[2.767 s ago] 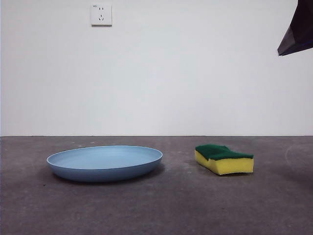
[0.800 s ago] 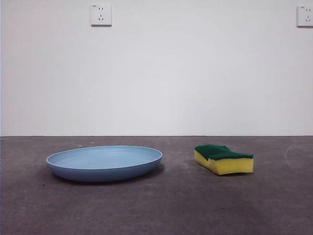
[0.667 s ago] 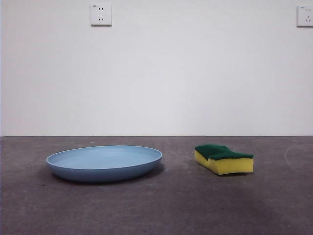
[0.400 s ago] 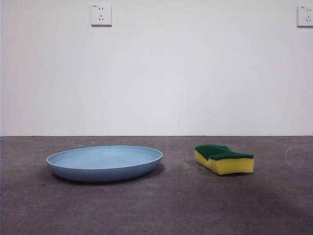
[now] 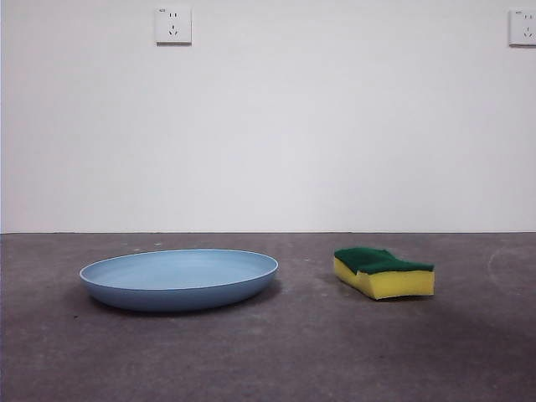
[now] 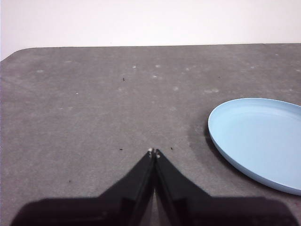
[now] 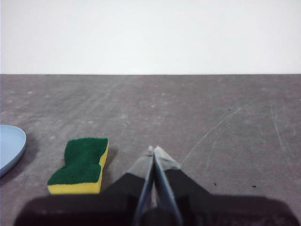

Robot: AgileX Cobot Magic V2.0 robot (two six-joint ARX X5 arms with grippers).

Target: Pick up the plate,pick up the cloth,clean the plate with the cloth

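The light-blue plate point(image 5: 179, 278) lies flat on the dark table, left of centre in the front view. The cloth, a yellow sponge with a green top point(image 5: 383, 271), lies to its right, apart from it. My left gripper point(image 6: 154, 152) is shut and empty, above the table off to one side of the plate point(image 6: 261, 139). My right gripper point(image 7: 154, 149) is shut and empty, a short way from the sponge point(image 7: 82, 164); the plate's edge point(image 7: 9, 148) shows in that view too. Neither gripper shows in the front view.
A white wall stands behind the table, with one socket point(image 5: 172, 25) at upper left and another point(image 5: 523, 27) at the upper right edge. The table's rounded corner point(image 6: 19, 51) shows in the left wrist view.
A dark arm tip at the front view's top right corner has gone out of view, uncovering the right socket. The plate and sponge have not moved.
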